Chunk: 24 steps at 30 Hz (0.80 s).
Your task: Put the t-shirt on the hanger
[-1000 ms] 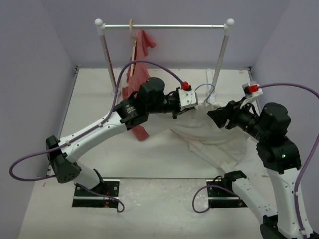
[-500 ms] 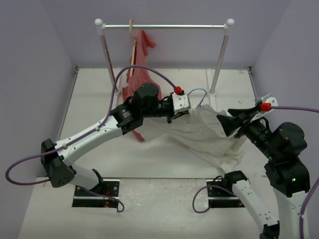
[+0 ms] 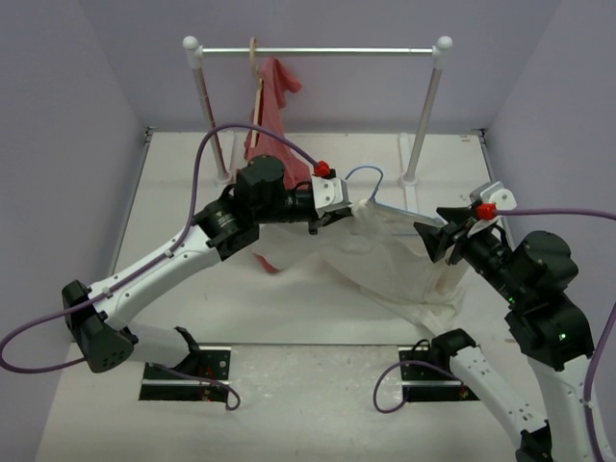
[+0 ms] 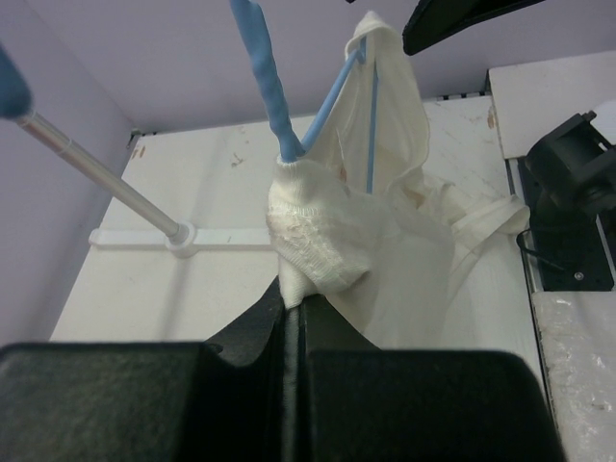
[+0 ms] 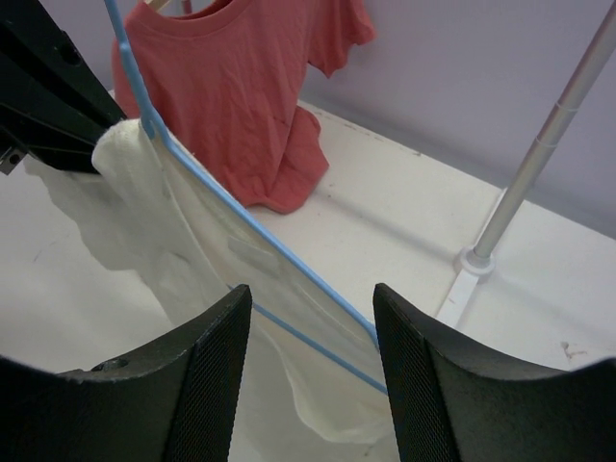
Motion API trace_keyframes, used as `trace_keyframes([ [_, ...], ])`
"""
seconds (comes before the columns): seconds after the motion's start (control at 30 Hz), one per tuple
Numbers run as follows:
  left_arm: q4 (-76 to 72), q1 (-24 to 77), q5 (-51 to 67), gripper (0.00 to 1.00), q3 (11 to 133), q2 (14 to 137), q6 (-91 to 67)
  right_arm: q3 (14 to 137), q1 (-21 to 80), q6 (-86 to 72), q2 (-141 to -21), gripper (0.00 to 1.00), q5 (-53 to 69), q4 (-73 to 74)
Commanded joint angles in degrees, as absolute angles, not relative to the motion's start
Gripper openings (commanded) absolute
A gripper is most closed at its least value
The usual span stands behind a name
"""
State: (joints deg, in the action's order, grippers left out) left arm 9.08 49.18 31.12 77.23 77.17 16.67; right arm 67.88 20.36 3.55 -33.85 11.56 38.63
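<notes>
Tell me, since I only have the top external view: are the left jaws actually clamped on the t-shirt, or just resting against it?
Observer: Clamped. The left wrist view shows the left gripper shut on a bunched, ribbed edge of the t-shirt.
Operator: And the hanger?
Observer: Its blue wire goes into that same bunch just above the jaws, and one shoulder tents the cloth higher up.
Operator: What about the right side?
Observer: The right wrist view shows the right gripper open, with wire and cloth running between its jaws. I cannot tell whether either touches them.
</notes>
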Motion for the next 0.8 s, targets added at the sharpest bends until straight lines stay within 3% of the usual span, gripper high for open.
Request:
trace_keyframes([
  [0.0,6.94,48.87,33.9,0.0,78.46,76.22,16.72,67.63,20.74,2.7,-36.28,0.57,15.82,31.95],
  [0.13,6.86,48.87,33.38,0.0,78.51,76.51,16.56,66.4,20.74,-3.35,-37.42,0.6,21.28,25.13],
  [0.27,6.51,48.87,32.61,0.0,78.83,77.25,15.65,65.84,21.0,-12.94,-38.41,0.54,26.53,19.39],
  [0.67,6.76,49.92,34.1,0.0,83.55,83.03,13.54,69.24,31.26,-14.94,-45.5,0.53,11.05,16.88],
  [0.77,7.25,50.49,34.1,0.0,84.81,83.71,13.49,70.18,32.82,-15.38,-47.54,0.47,4.56,17.31],
])
